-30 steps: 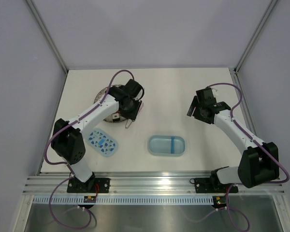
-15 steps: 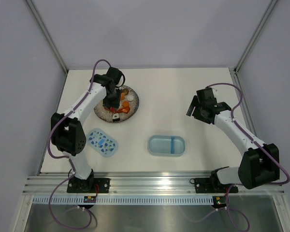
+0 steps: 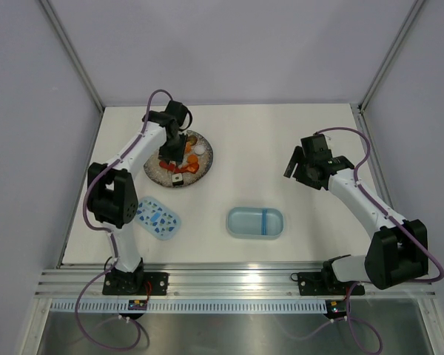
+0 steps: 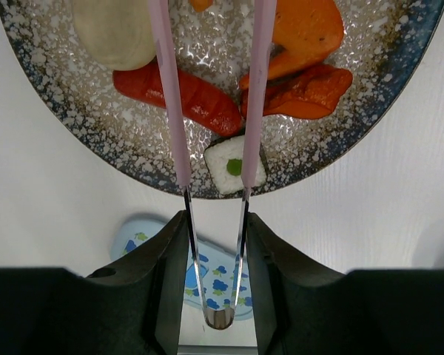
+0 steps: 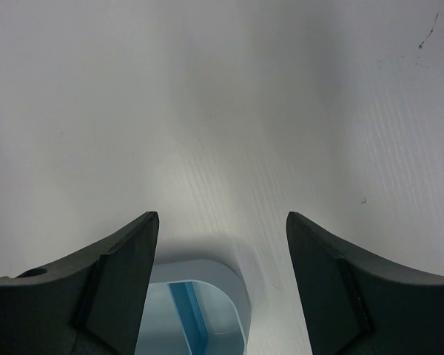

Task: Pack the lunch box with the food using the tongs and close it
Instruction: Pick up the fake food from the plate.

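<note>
My left gripper [image 4: 214, 222] is shut on the tongs [image 4: 170, 96], clamping their two arms ahead of the joined end. The two pink arms stand apart and reach out over the round speckled plate [image 4: 96, 140]; their tips run off the top edge. On the plate lies the food: a red sausage piece [image 4: 185, 96], orange pieces [image 4: 307, 29], a white square with a green dot [image 4: 235, 164] and a pale round piece [image 4: 115, 33]. The pale blue lunch box [image 3: 255, 222] stands uncovered at front centre, with nothing visible in it. My right gripper [image 5: 222, 222] hangs open above the table just beyond the lunch box [image 5: 196, 310].
The flecked blue lid [image 3: 157, 217] lies flat at the front left, near the left arm's base. The plate [image 3: 154, 171] sits at the back left. Grey walls and metal frame posts bound the table on three sides.
The left arm swung the tongs leftward, from the plate's right edge to over the food, uncovering the plate. In the last half second it shifted a little. The right arm has not moved.
</note>
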`<state>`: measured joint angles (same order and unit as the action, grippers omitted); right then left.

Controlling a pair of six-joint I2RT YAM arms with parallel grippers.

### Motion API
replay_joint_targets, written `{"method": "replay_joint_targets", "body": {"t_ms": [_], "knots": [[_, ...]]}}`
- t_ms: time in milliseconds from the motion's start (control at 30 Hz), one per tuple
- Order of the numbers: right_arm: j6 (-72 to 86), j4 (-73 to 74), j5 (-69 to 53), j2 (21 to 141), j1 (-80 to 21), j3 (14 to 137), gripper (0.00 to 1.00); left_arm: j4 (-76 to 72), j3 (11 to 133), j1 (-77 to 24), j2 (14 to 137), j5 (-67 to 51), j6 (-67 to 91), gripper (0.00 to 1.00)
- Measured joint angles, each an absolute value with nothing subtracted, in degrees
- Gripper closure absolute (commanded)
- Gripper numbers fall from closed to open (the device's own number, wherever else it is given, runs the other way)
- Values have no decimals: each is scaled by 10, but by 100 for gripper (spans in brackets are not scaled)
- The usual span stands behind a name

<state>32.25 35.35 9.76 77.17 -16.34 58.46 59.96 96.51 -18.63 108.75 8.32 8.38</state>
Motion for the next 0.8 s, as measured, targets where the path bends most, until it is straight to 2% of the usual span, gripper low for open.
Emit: {"method": "replay_joint_targets", "body": {"t_ms": [800], "knots": [[339,351,88,772,-163,585,23,602,1026,-186,1189,110,61,58]]}}
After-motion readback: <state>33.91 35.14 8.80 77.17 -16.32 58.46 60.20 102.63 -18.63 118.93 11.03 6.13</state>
